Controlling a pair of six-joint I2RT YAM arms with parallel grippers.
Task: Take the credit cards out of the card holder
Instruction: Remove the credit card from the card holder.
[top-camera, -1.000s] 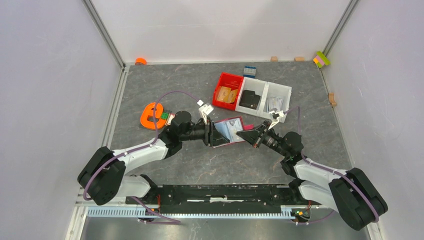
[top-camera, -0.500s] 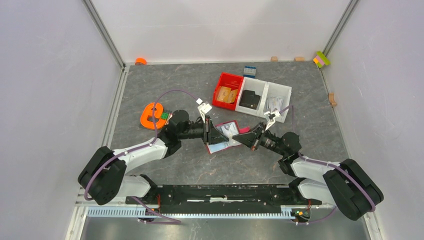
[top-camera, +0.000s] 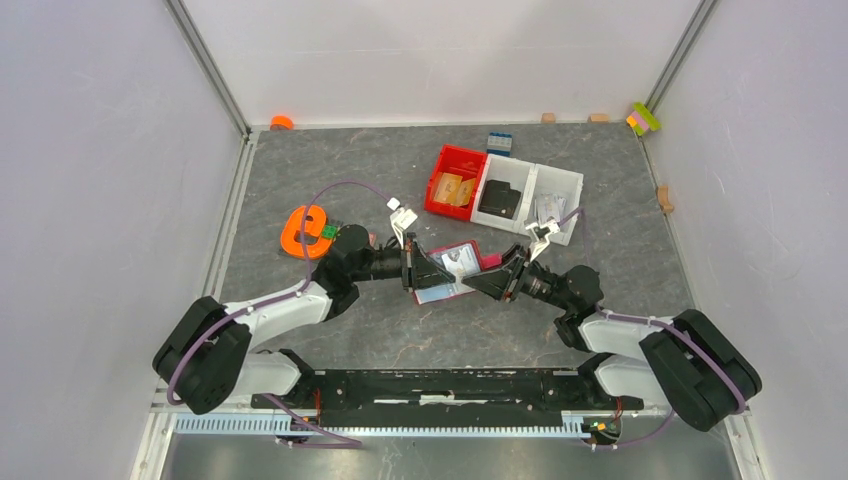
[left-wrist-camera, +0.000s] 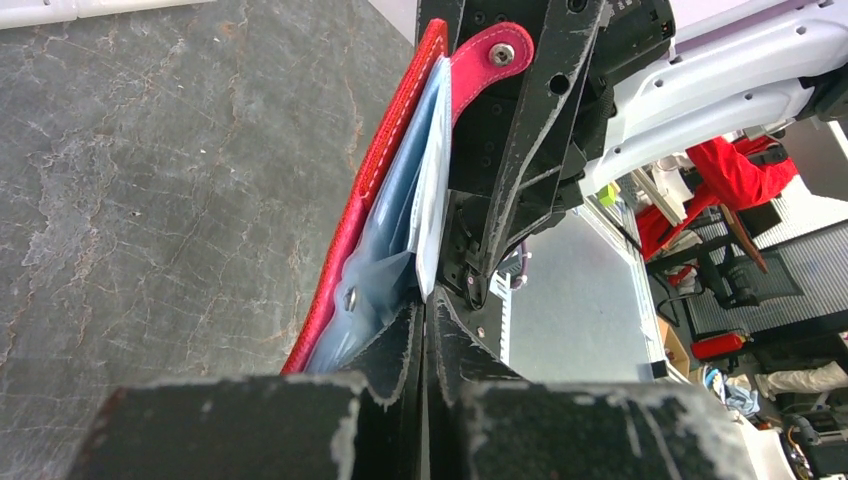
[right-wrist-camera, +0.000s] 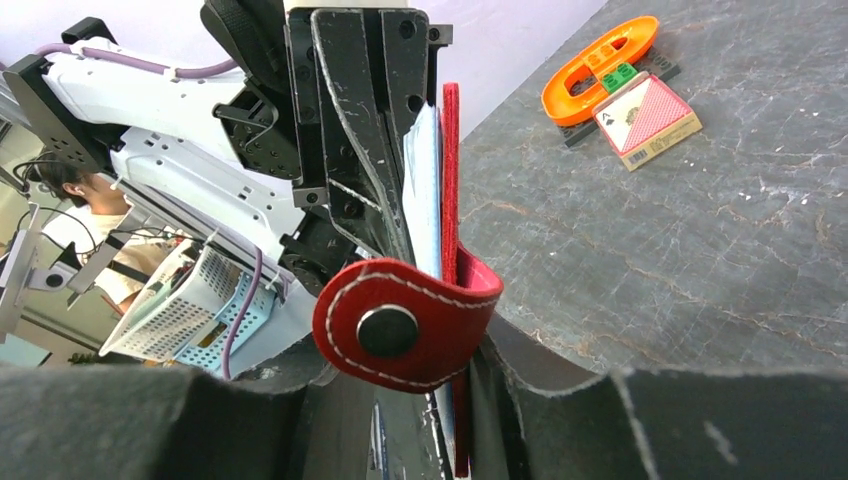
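Observation:
The dark red card holder (top-camera: 466, 258) hangs open above the table between my two grippers. My left gripper (top-camera: 417, 270) comes in from the left, its jaws shut (left-wrist-camera: 424, 303) on the lower edge of a pale credit card (left-wrist-camera: 432, 185) that stands in the holder's (left-wrist-camera: 372, 195) clear pocket. A light blue part lies inside the holder's red edges. My right gripper (top-camera: 501, 281) is at the holder's right end. Its jaws (right-wrist-camera: 425, 395) stand apart around the red cover (right-wrist-camera: 450, 150), the snap strap (right-wrist-camera: 405, 320) curling over them.
A red bin (top-camera: 455, 180) and two white bins (top-camera: 532, 196) sit behind the holder. An orange piece (top-camera: 303, 232) and a playing-card box (right-wrist-camera: 650, 120) lie to the left. A blue block (top-camera: 499, 142) and small wooden pieces lie near the back wall.
My left jaws have closed onto the card. My right jaws, shut on the holder before, have opened. My right gripper and the holder have shifted slightly left.

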